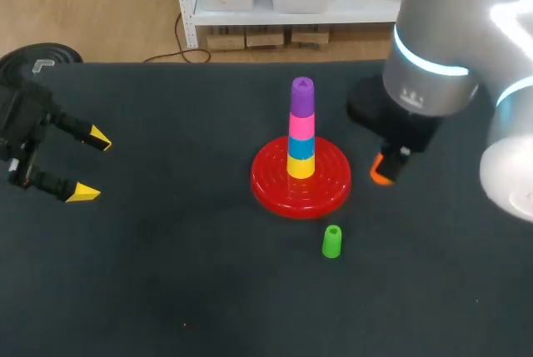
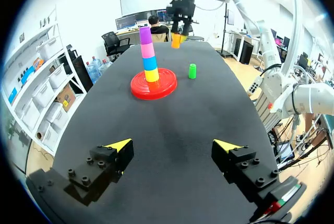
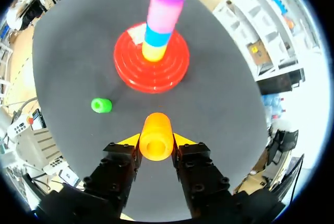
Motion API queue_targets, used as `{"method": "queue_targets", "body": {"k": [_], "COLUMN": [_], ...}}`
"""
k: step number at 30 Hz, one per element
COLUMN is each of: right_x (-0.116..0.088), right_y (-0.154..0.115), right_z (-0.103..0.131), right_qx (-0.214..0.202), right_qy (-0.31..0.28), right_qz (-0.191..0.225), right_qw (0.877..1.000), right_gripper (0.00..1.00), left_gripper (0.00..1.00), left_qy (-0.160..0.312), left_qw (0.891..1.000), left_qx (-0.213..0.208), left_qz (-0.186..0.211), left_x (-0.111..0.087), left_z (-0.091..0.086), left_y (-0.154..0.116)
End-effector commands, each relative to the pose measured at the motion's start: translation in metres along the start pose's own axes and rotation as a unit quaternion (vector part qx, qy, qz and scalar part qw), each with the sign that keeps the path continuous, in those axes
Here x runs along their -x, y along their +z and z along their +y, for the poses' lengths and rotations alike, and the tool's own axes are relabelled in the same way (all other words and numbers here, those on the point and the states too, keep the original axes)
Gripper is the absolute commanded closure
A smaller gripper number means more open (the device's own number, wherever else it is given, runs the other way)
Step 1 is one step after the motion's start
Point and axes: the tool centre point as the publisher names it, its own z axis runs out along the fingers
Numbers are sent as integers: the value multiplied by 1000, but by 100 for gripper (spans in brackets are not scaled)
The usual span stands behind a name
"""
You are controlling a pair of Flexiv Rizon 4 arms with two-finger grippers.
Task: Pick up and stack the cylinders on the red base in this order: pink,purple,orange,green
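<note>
On the red base (image 1: 301,184) (image 2: 153,86) (image 3: 151,67) stands a stack, from the bottom yellow, blue, pink (image 1: 301,127) and purple (image 1: 302,96) cylinders. My right gripper (image 3: 156,141) is shut on the orange cylinder (image 3: 156,136) (image 1: 382,171) (image 2: 177,39), held above the table to the right of the base. The green cylinder (image 1: 332,241) (image 2: 192,71) (image 3: 101,105) stands on the table just in front of the base. My left gripper (image 1: 87,166) (image 2: 172,151) hovers open and empty at the table's left side.
The black table (image 1: 166,274) carries only the base, the stack and the green cylinder. My right arm (image 1: 441,66) rises over the table's right rear part.
</note>
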Motion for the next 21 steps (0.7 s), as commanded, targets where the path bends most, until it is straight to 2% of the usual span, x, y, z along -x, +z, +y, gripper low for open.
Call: {"method": "queue_targets", "body": {"k": [1, 6, 13, 21], "right_x": [23, 63, 114, 140], "right_y": [-44, -73, -86, -80], "right_z": [-8, -17, -30, -37], "right_qx": [3, -4, -5, 5], "right_qy": [-15, -51, -93, -109], "right_qz": [6, 4, 13, 23], "right_qw": [1000, 999, 996, 994], "right_gripper": [100, 100, 100, 100], "left_gripper": [0, 0, 0, 0], "left_qy": [1, 1, 1, 1], "left_qw": [1000, 1000, 1000, 1000], "left_qx": [1, 1, 1, 1], "left_qz": [-1, -1, -1, -1], "left_x": [-1, -1, -1, -1], "left_z": [0, 0, 0, 0], "left_y": [0, 0, 0, 0]}}
